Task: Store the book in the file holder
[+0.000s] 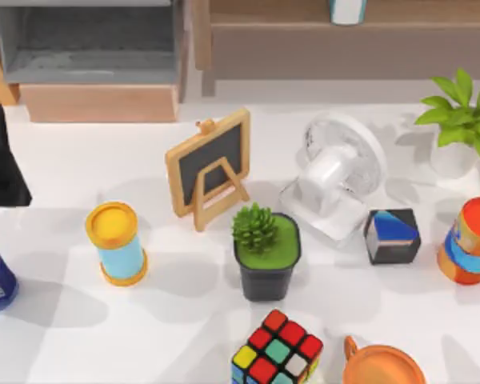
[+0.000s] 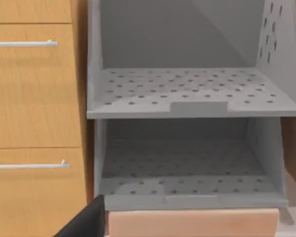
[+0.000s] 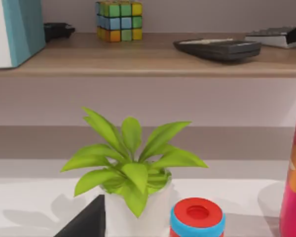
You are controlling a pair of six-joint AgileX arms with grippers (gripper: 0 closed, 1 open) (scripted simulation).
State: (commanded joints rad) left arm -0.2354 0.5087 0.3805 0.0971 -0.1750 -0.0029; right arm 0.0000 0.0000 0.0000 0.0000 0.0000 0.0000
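Zero progress on the storing so far, by the look of things: still at the reach-and-grasp step, nothing carried. At far left, file holder (image 1: 88,48) at the back of the tabletop (image 1: 64,320), grey, on its light wooden base, beside a wooden drawer cabinet (image 2: 34,98); both perforated tiers bare in the left wrist view. Just in front of it, left end effector (image 1: 2,164) at the left edge of the tabletop, aimed at the holder's open face, probably waiting; open or closed, cannot tell. Further right, chalkboard easel (image 1: 210,164) mid-tabletop, well apart from anything that matters. Further right again, book (image 1: 346,10) upright on the long wooden shelf (image 1: 304,48) at the back, light-blue with a white cover panel, well apart from the file holder and from the left end effector. At far right, right end effector (image 3: 86,222) low over the tabletop, just beside a leafy plant (image 3: 130,168) in a white pot, with the book (image 3: 15,29) higher up and off to one side on the shelf ahead; open or closed, cannot tell. Next move, as a judgement: lift, swing toward the book, clamp across its thickness without tipping it.
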